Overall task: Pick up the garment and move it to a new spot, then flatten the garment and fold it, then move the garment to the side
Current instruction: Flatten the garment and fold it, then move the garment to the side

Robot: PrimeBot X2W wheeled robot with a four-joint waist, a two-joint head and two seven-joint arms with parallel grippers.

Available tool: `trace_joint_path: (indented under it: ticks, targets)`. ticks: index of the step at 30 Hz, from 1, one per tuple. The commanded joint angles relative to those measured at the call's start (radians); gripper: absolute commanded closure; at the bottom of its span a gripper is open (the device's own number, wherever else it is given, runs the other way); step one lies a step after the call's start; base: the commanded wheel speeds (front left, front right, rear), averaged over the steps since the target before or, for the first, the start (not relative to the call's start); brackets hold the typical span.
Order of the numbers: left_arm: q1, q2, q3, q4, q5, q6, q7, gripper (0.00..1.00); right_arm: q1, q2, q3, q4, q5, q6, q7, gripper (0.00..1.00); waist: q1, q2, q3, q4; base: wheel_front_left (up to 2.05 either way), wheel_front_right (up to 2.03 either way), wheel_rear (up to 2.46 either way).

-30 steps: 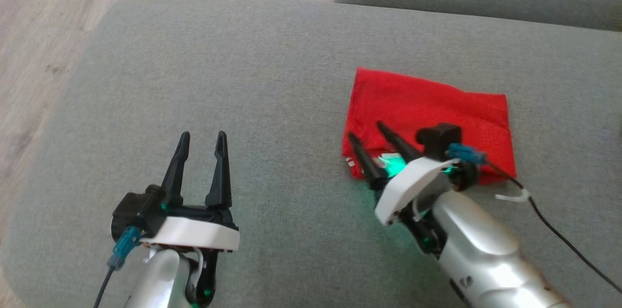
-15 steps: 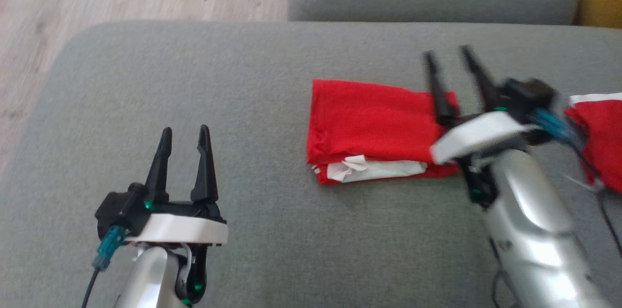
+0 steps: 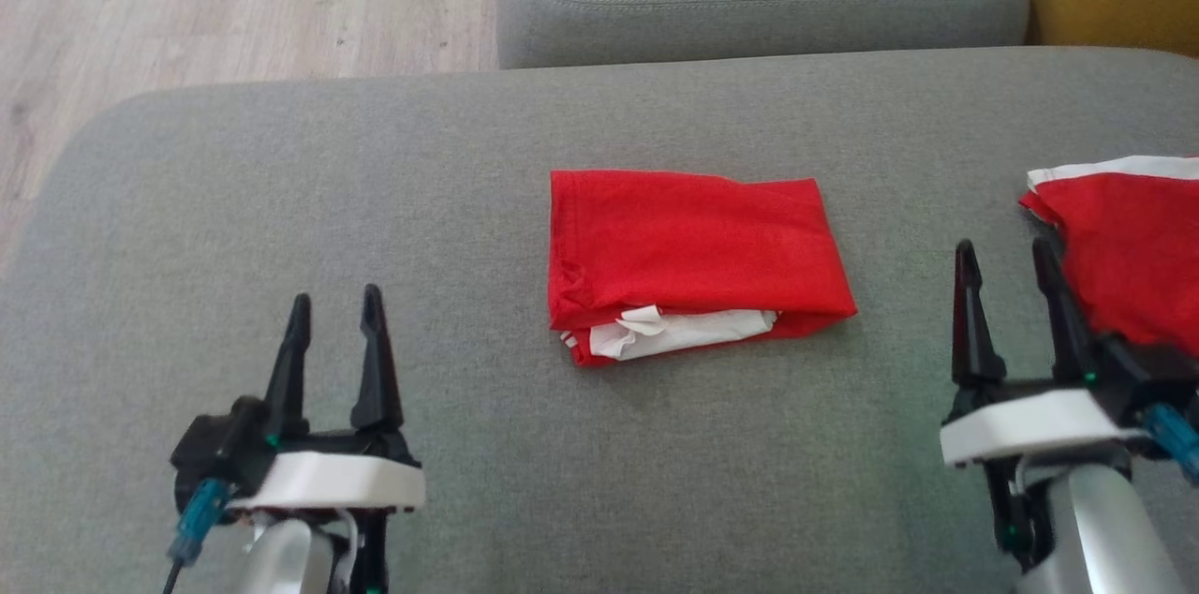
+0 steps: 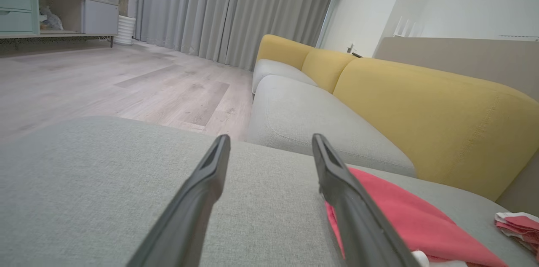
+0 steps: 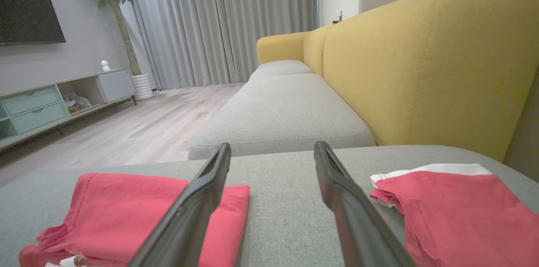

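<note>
folded red garment (image 3: 698, 243) (white edge showing)

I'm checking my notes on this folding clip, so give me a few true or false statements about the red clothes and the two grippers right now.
1. The folded red garment lies on the grey cushion. True.
2. The left gripper is shut on it. False: it is open, empty, apart from the cloth.
3. A second red garment lies by the right gripper. True.
4. The right gripper holds cloth. False: it is open and empty.
5. The backrest is blue. False: yellow.
</note>
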Motion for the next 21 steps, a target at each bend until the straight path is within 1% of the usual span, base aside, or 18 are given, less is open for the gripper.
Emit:
trace_joint_path:
  ticks: [1, 6, 15, 21]
  targets:
    - [-0.02, 0.007, 0.041, -0.036, 0.004, 0.007, -0.005, 0.0, -0.013, 0.002, 0.016, -0.038, -0.002, -0.001, -0.006, 0.0, 0.0001, -0.0001, -0.001, -0.003, 0.0, 0.0, 0.0]
    - [0.001, 0.007, 0.043, -0.04, 0.001, 0.011, -0.005, 0.0, 0.01, 0.002, 0.016, -0.054, 0.019, -0.001, -0.006, 0.0, 0.0001, -0.0001, -0.006, -0.011, 0.0, 0.0, 0.0]
    - [0.002, 0.007, 0.031, -0.035, 0.002, 0.008, -0.005, 0.0, 0.02, 0.002, 0.028, -0.047, 0.016, -0.001, -0.006, 0.0, 0.0001, -0.0001, -0.02, -0.004, 0.0, 0.0, 0.0]
    - [-0.021, 0.007, 0.011, -0.038, 0.002, 0.004, -0.005, 0.0, -0.015, 0.002, 0.048, -0.002, -0.004, -0.001, -0.001, 0.0, 0.0001, -0.0001, 0.016, 0.021, 0.0, 0.0, 0.0]
